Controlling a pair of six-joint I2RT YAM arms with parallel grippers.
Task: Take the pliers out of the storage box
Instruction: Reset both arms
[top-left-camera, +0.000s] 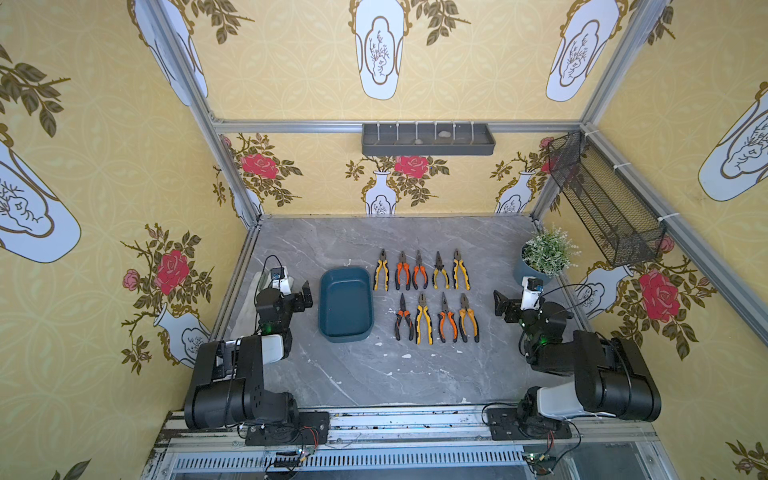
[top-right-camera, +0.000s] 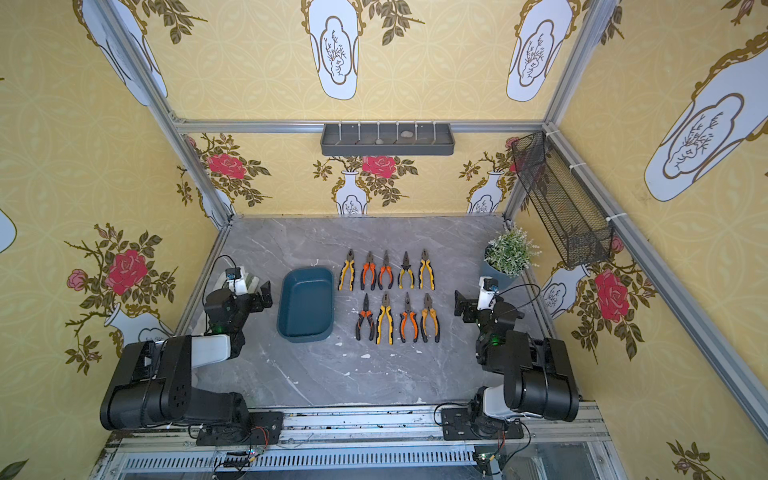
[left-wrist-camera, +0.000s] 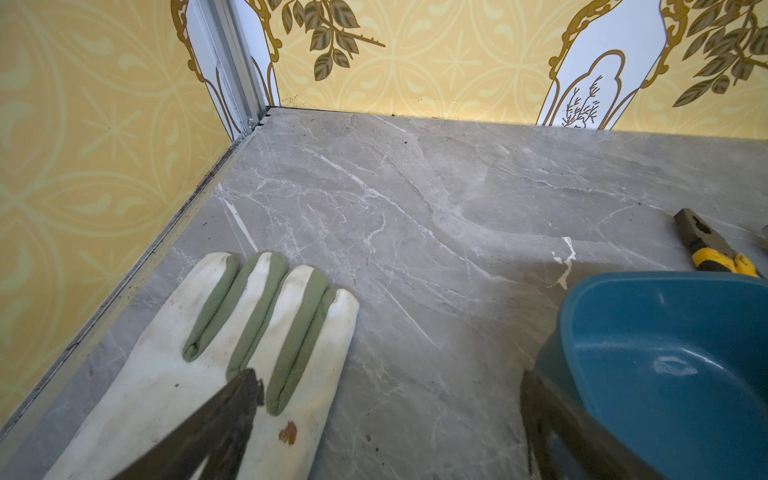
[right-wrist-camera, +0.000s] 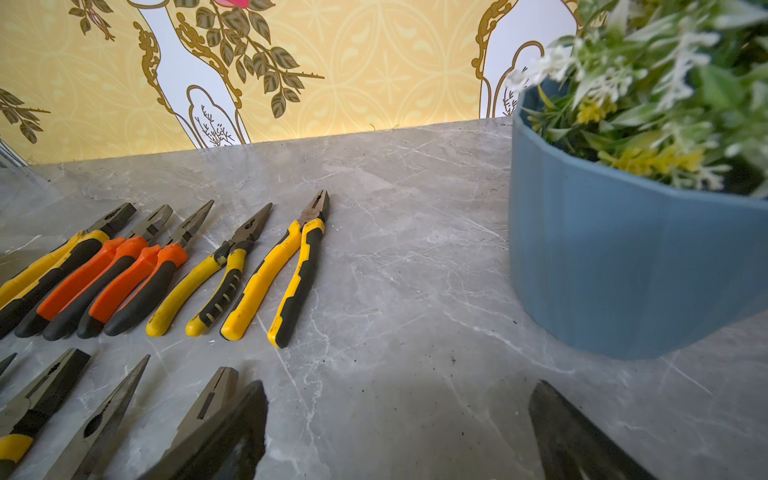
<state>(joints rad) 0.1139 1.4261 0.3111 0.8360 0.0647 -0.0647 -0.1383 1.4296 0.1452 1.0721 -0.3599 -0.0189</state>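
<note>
Top views | left hand (top-left-camera: 305, 296), right hand (top-left-camera: 501, 305) spread, unladen, at side edges | pliers (top-left-camera: 422, 302) beside storage box (top-left-camera: 345, 337) | table (top-left-camera: 374, 374) front bare

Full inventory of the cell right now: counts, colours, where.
pliers: nine, yellow-black or orange-black, two rows right of box
box: one, teal, empty, on table
glove: one, white-green, table's left edge
potted plant: one, blue pot, far right corner
tray: one, grey, back wall
basket: one, black mesh, right wall
table: one, grey marble
left claw: open, empty, near glove
right claw: open, empty, near pliers
</note>
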